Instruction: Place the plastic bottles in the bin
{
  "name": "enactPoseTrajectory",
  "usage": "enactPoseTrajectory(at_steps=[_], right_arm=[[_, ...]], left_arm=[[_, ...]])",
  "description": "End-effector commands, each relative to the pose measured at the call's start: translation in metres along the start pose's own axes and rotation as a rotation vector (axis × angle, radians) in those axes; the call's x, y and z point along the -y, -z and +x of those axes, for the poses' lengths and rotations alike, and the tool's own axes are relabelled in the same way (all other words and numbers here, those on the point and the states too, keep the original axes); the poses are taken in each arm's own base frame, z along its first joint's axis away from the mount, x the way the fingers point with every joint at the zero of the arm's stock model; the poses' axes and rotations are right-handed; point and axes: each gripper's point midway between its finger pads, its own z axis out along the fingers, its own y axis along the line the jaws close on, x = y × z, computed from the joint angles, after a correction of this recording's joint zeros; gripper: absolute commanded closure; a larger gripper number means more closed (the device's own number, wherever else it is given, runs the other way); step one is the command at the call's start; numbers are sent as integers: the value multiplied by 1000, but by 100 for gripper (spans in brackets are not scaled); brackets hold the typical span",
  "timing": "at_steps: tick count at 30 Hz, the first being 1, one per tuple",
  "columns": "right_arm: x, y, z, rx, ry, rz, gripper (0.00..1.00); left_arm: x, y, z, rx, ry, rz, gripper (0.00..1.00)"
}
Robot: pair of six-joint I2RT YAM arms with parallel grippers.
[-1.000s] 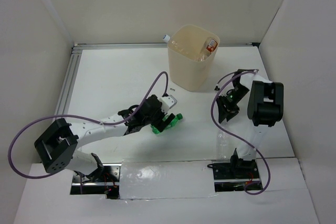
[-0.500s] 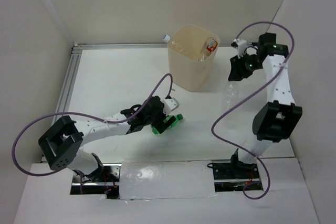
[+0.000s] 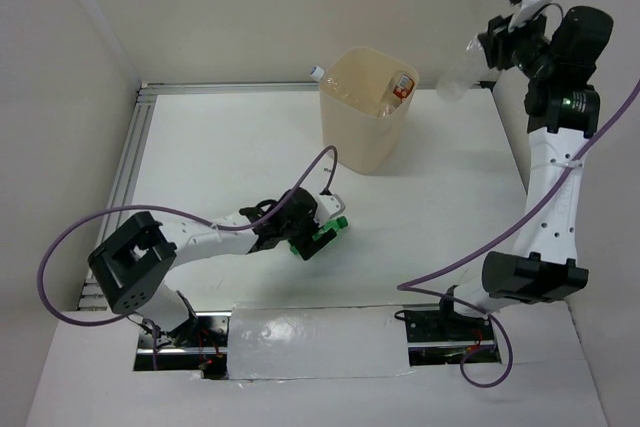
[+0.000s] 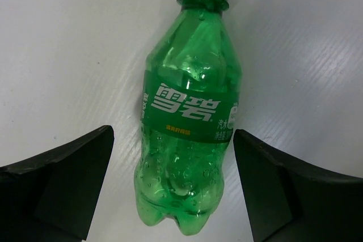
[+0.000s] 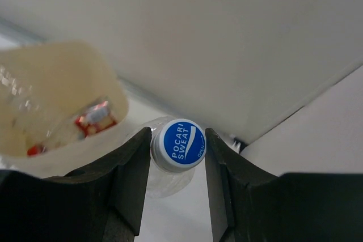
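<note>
A green bottle (image 3: 325,236) with a green label lies on the white table; in the left wrist view it (image 4: 190,123) lies lengthwise, cap away from the camera. My left gripper (image 3: 308,228) (image 4: 173,135) is open, one finger on each side of the bottle's base, not touching it. My right gripper (image 3: 492,47) (image 5: 178,141) is shut on a clear bottle (image 3: 455,77) at its blue cap (image 5: 179,143), held high to the right of the cream bin (image 3: 355,142) (image 5: 57,92). A red-labelled bottle (image 3: 403,84) (image 5: 93,118) lies inside the bin with clear ones.
A white bottle cap (image 3: 316,72) shows just behind the bin's far left corner. An aluminium rail (image 3: 130,162) runs along the table's left side. White walls close in the left, back and right. A foil-covered strip (image 3: 300,342) lies at the near edge.
My right arm has lifted the clear bottle from the table and swung it up and back, to the upper right of the bin. My left gripper has stayed at the green bottle.
</note>
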Motion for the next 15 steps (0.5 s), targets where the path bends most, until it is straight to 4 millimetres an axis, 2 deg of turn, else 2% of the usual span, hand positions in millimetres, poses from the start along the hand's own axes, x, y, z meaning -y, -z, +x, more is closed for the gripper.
enactPoseTrajectory(at_steps=[1, 2, 4, 5, 6, 8, 10, 11, 12, 13, 15], right_arm=[[33, 18, -111, 337, 19, 155, 100], [25, 6, -117, 357, -19, 132, 100], [19, 6, -143, 418, -30, 112, 100], [16, -6, -141, 421, -68, 90, 100], [6, -10, -149, 450, -75, 50, 100], [-9, -24, -150, 459, -97, -6, 100], [-36, -35, -153, 462, -102, -71, 100], [-45, -50, -143, 437, -90, -83, 100], [-66, -61, -137, 418, -85, -124, 100], [-78, -72, -124, 386, -83, -143, 100], [-98, -88, -107, 344, -76, -180, 100]], left_arm=[[-1, -10, -11, 13, -7, 7, 1], [-2, -9, -11, 12, -7, -2, 1], [-3, -13, -6, -4, 4, -11, 1], [-5, -15, -6, -4, 4, -20, 1], [-4, -15, -6, -4, 14, -20, 2], [-7, -17, -2, -17, 14, -38, 3], [-8, -17, -7, -6, 14, -40, 5], [-7, -20, -4, -17, 23, -39, 7], [-8, -19, -10, -5, 24, -40, 9], [-7, -21, -7, -14, 23, -39, 11], [-6, -23, -15, 0, 33, -30, 22]])
